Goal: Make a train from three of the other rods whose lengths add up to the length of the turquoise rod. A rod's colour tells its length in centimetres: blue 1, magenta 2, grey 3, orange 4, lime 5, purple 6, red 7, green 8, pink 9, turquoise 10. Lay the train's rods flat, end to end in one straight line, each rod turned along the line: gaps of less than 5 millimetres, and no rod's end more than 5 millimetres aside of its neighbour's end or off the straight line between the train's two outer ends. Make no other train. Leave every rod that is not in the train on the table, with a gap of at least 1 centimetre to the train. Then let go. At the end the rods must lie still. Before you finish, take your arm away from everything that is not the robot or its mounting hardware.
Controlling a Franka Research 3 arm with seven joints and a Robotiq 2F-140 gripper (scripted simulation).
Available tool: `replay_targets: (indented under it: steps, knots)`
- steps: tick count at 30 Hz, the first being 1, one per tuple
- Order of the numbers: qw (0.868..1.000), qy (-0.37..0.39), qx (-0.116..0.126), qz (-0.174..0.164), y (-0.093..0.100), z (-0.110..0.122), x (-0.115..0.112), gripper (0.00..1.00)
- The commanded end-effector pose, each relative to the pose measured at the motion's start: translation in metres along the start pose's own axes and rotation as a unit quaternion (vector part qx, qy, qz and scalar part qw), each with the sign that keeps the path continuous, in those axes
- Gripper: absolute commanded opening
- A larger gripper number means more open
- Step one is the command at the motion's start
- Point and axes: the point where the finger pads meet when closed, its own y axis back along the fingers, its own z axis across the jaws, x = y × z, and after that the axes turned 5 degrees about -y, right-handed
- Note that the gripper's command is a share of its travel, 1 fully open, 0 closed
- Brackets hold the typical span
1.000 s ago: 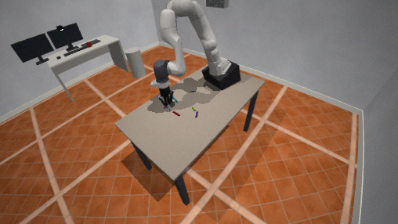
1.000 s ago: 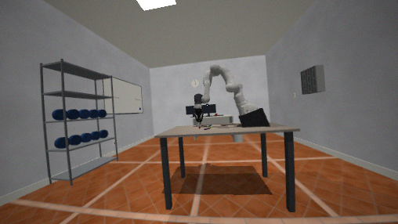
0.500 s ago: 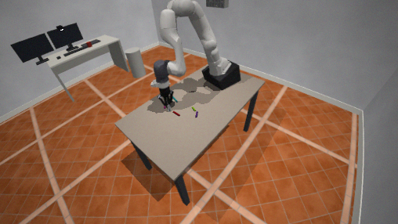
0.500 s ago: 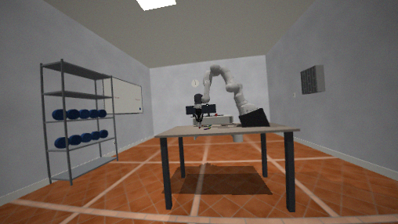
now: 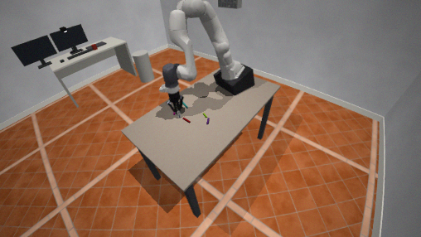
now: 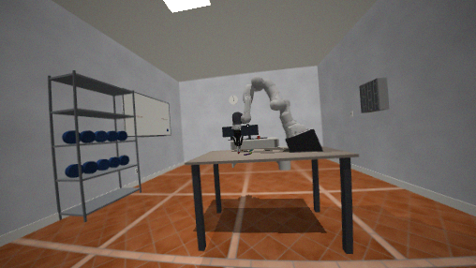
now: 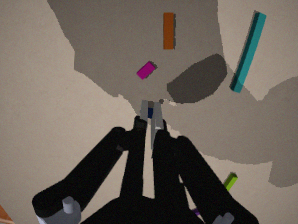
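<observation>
My gripper [image 7: 149, 110] [image 5: 177, 112] [image 6: 238, 149] stands low over the table [image 5: 199, 157], near its far left part. Its fingers are shut on a small blue rod [image 7: 150, 113] that shows between the tips. In the wrist view a magenta rod [image 7: 147, 70] lies just beyond the tips, an orange rod [image 7: 169, 30] further out, and the long turquoise rod [image 7: 248, 51] [image 5: 185, 105] to the right. A red rod [image 5: 186, 120] lies just right of the gripper. A lime rod [image 5: 205, 115] [image 7: 230, 181] and a purple rod [image 5: 208, 121] lie further right.
The arm's black base [image 5: 234, 80] stands at the table's far end. The table's left edge [image 7: 5, 215] is close behind the gripper. A desk with monitors [image 5: 89, 54] and a grey bin [image 5: 143, 65] stand on the floor beyond.
</observation>
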Motion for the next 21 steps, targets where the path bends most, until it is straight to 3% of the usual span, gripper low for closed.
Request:
replay_targets:
  steps: [1,8,10,17,21]
  knots:
    - [1.0,0.0,0.002,-0.001,0.002,-0.002,-0.002,0.03]
    - [1.0,0.0,0.002,-0.001,0.034,-0.002,-0.002,0.03]
    - [1.0,0.0,0.002,-0.001,0.034,-0.002,-0.002,0.03]
    - [1.0,0.0,0.002,-0.001,0.084,-0.001,-0.001,0.03]
    - [1.0,0.0,0.002,-0.001,0.099,-0.001,-0.001,0.03]
